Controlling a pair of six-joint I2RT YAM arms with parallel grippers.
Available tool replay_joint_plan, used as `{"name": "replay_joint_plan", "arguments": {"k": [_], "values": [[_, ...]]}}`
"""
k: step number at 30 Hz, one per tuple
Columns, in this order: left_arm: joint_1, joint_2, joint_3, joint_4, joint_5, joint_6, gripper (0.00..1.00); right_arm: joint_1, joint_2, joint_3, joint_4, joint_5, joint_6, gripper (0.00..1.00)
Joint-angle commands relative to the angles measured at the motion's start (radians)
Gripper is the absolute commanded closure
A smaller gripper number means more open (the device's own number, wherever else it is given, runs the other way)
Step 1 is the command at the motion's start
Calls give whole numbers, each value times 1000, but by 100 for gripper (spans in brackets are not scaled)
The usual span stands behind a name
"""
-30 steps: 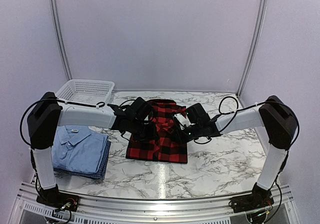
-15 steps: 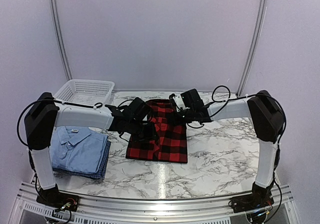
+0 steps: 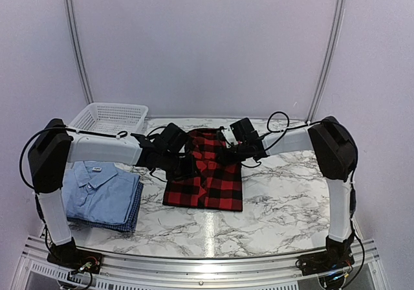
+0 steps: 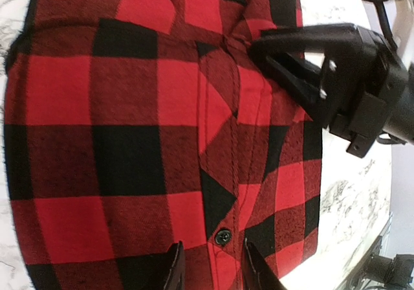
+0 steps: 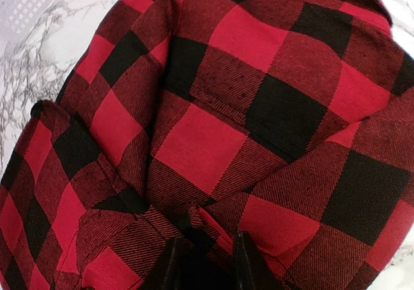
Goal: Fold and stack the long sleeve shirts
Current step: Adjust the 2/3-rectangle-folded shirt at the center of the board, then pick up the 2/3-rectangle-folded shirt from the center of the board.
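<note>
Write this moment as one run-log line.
plaid shirt: part-folded | left gripper: over placket | right gripper: over folds | light blue shirt: stacked on checked shirt

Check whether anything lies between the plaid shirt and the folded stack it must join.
Nothing lies on the table between the plaid shirt and the folded light blue shirt; only the left arm reaches over the far side of that gap.

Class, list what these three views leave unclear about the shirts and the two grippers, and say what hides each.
- Left gripper: left wrist view, the bottom edge cuts off its fingers; a grip on the plaid shirt cannot be told.
- Right gripper: right wrist view, likewise; shadow fills the gap.
- Checked shirt: top view, the light blue shirt covers all but its edge.
- Top view: the arms' own wrists hide both grippers' tips.
</note>
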Motion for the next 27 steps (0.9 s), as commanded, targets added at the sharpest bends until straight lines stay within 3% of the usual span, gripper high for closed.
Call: {"name": "replay_joint_plan", "arguments": {"k": [1,5,9,21,27], "values": [[35,-62,-33,17,-4,20,68,-15,-73,52,-40,20,-15,70],[68,-99,-74,17,-18,28,68,-15,-118,52,-69,41,-13,61],[112,-142,-137,17,-37,40,67,-15,-185,-5,-90,72,18,60],[153,-270,-334,-4,59,128,60,-12,-497,-407,-93,-49,120,58],[143,-298,-399,-18,118,150,60,54,-632,-581,-112,-112,205,56]]}}
